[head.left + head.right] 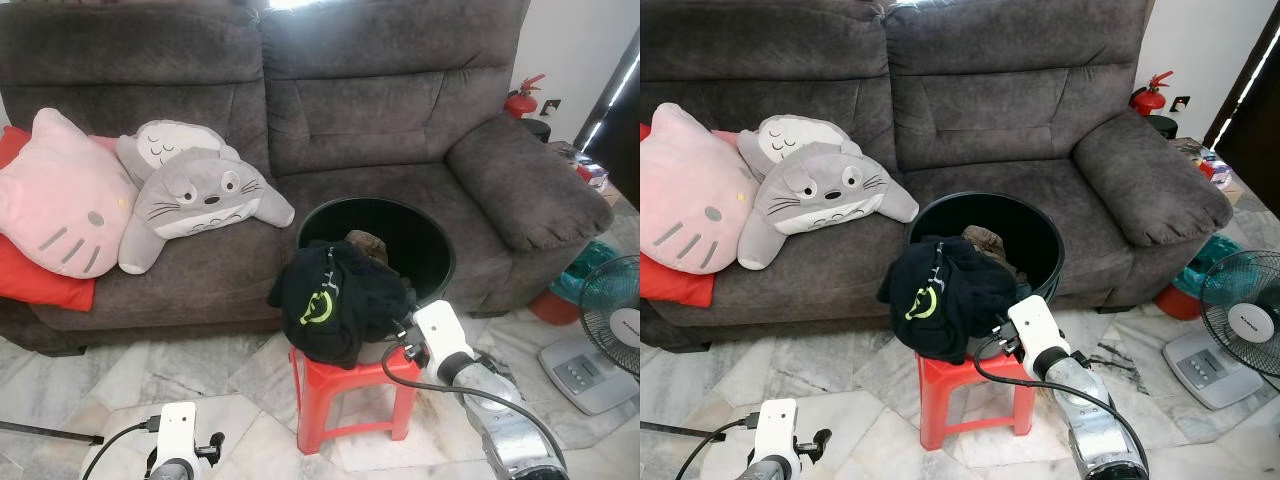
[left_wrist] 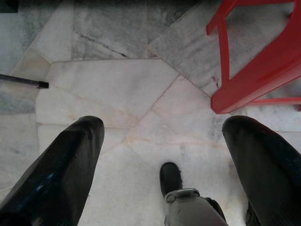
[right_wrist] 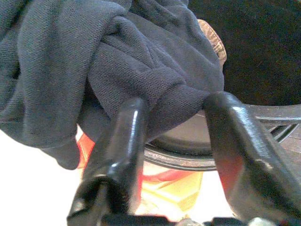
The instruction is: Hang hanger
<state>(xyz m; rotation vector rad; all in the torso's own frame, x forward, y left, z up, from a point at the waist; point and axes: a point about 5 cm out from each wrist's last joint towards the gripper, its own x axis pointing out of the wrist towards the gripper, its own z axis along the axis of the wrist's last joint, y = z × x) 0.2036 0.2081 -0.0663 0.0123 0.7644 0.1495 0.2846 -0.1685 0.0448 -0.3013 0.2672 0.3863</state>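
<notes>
- I take the red stool (image 1: 345,385) as my landmark; it stands on the marble floor (image 1: 200,385) just in front of the grey sofa (image 1: 380,120).
- A black garment (image 1: 335,300) with a lime-green print is draped over the rim of a black basket on my left side.
- On the stool's seat is the black round basket (image 1: 400,225); its rim shows behind the garment, and a brown item (image 1: 365,245) pokes out of it.
- My right tool (image 3: 176,122) is at the stool's right edge, pressed up to the garment. In the right wrist view its two fingers (image 3: 124,141) are spread, and a fold of the dark cloth lies between them; I see the fingers parted around the fold rather than clenched on it.
- My left tool (image 2: 162,155) hangs low over the floor to the left of the stool, released, its fingers wide apart with bare marble between them. One red stool leg shows ahead of it.
- A thin dark rod (image 2: 23,81) lies on the floor further left of the stool; I cannot tell what it is.
- I cannot make out a hanger anywhere; if one is there, it is hidden in the cloth.
- On the sofa, left of the stool, rest a grey plush toy (image 1: 195,195), a pink cat cushion (image 1: 60,195) and a red cushion (image 1: 35,280).
- Right of the stool, on the floor, stands a fan (image 1: 605,320); a red fire extinguisher (image 1: 522,97) sits beyond the sofa's armrest.
</notes>
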